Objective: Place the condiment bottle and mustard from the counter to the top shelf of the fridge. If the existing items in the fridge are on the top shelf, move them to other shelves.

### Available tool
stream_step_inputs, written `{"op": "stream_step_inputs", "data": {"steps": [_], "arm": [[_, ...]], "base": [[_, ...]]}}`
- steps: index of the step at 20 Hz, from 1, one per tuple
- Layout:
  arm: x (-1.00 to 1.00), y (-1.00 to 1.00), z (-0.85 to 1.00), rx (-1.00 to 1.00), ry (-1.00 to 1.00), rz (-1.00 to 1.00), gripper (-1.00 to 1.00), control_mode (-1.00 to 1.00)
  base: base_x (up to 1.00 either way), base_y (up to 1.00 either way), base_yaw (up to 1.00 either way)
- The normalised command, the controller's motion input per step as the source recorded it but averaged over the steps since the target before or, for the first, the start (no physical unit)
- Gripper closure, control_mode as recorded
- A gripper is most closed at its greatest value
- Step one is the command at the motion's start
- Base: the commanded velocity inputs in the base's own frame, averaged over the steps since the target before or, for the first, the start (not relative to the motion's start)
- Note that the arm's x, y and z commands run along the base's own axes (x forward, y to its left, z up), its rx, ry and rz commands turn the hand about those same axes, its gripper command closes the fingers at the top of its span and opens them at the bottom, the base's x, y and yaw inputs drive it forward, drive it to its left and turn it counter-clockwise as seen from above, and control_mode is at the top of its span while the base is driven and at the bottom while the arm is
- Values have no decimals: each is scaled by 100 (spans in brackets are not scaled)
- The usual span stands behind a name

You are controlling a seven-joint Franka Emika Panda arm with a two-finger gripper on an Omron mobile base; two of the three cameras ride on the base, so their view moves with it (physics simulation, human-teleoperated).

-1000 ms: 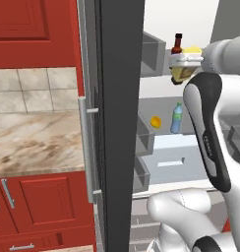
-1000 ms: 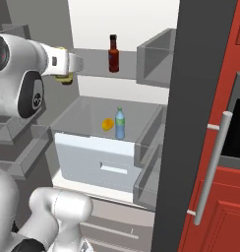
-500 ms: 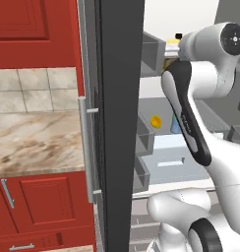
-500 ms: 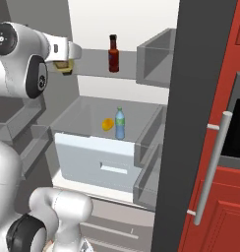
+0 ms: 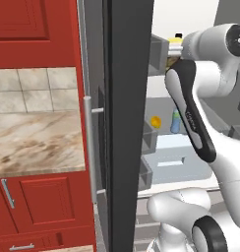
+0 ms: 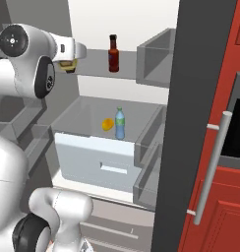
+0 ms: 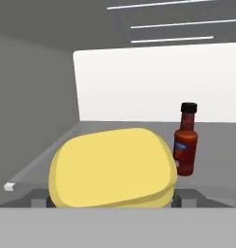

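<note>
My gripper (image 6: 69, 63) is shut on the mustard (image 6: 68, 64), a squat yellow container, at the left end of the fridge's top shelf (image 6: 95, 69). In the hand view the mustard (image 7: 112, 167) sits low and close between my fingertips. The condiment bottle (image 7: 185, 140) stands upright on that shelf, just right of the mustard; in the right base view the condiment bottle (image 6: 113, 53) is near the shelf's middle. In the left base view my gripper (image 5: 174, 49) is mostly hidden behind the arm, with a bit of yellow mustard (image 5: 177, 36) above it.
A blue bottle (image 6: 120, 123) and a small orange fruit (image 6: 107, 124) rest on the lower shelf above the pale drawer (image 6: 100, 160). The open dark fridge door (image 5: 127, 123) stands between the fridge and the counter (image 5: 38, 142). Door bins (image 6: 154, 56) hang at the right.
The hand carried the mustard a little up and inward toward the top shelf. The arm's elbow swung up, now covering the condiment bottle in the left base view.
</note>
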Motion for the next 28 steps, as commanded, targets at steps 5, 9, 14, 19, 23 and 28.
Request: {"op": "stream_step_inputs", "data": {"steps": [5, 9, 14, 19, 23, 28], "arm": [[-32, 29, 3, 0, 0, -1, 100, -100], [-57, 3, 16, 0, 0, -6, 100, -100], [-53, -40, 20, 0, 0, -4, 100, -100], [33, 12, 2, -1, 1, 0, 100, -100], [33, 2, -12, 0, 3, 0, 100, -100], [12, -5, -23, 0, 4, 0, 100, -100]], "base": [[0, 0, 0], [0, 0, 0], [0, 0, 0], [0, 0, 0], [0, 0, 0], [0, 0, 0]]}}
